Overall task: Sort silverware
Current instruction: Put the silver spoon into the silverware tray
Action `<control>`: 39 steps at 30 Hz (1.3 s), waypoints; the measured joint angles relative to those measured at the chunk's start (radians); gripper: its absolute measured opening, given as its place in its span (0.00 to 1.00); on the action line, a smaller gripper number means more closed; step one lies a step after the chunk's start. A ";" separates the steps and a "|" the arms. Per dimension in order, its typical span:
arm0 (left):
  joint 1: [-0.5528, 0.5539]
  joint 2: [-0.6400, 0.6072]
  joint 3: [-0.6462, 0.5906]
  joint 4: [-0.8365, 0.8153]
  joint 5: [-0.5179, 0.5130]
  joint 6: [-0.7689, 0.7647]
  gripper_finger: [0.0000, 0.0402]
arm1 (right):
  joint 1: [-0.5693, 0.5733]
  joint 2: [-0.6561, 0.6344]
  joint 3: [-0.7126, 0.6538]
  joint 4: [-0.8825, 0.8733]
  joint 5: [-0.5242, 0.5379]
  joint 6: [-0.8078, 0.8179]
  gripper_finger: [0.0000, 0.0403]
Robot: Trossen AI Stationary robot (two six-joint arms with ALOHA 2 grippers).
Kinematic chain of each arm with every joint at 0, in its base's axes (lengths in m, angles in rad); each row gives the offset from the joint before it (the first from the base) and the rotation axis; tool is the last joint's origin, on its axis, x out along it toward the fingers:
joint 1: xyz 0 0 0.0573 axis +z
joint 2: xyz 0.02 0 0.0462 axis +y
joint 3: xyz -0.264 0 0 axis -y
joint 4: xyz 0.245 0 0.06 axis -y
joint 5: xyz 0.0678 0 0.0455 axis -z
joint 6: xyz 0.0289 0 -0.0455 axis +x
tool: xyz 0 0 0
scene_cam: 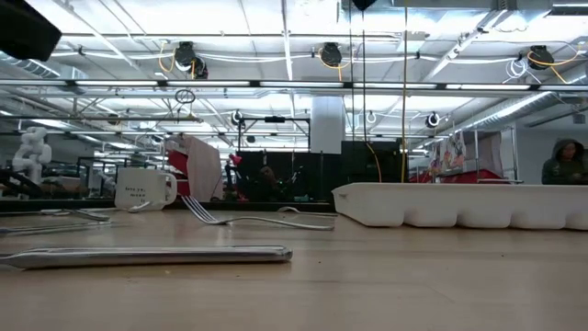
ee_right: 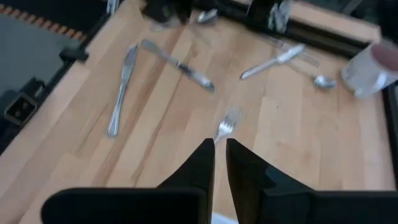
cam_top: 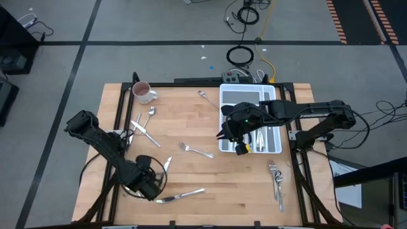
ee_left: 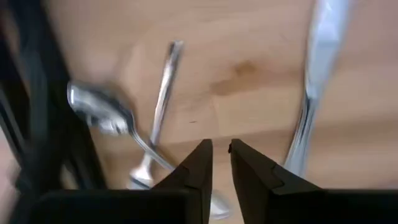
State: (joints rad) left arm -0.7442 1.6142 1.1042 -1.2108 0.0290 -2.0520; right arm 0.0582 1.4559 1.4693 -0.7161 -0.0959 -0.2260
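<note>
The silverware lies scattered on the wooden table. There is a knife [cam_top: 181,196] near the front edge, a small knife [cam_top: 166,164], a fork [cam_top: 196,151] in the middle, a fork [cam_top: 206,97] at the back and a pile [cam_top: 276,181] at the front right. My left gripper [cam_top: 149,184] points down at the front left. Its fingers [ee_left: 221,149] stand a narrow gap apart above a spoon [ee_left: 99,115] and a crossed handle [ee_left: 165,87], and a knife [ee_left: 317,62] lies beside them. My right gripper [cam_top: 236,140] hangs shut over the left edge of the white tray [cam_top: 250,95], holding nothing [ee_right: 219,144].
A pink-and-white mug [cam_top: 144,93] stands at the far left corner, with a spoon and a knife [cam_top: 143,124] lying in front of it. The tray [scene_cam: 459,204] holds sorted pieces in its compartments. Black rails frame the table's edges.
</note>
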 joint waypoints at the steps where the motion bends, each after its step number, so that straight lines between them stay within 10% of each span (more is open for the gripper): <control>1: -0.006 0.000 0.000 0.001 0.020 0.107 0.17 | 0.000 0.001 0.000 -0.018 0.000 -0.001 0.08; 14: -0.149 0.000 -0.006 -0.019 0.031 1.080 0.18 | 0.001 0.003 0.000 -0.029 -0.006 0.092 0.08; 39: -0.187 -0.001 -0.128 0.185 0.187 1.441 0.25 | 0.049 0.003 0.000 0.003 -0.006 0.287 0.08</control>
State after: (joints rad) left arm -0.9310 1.6135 0.9760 -1.0259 0.2157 -0.6113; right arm 0.1070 1.4586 1.4689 -0.7128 -0.1020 0.0605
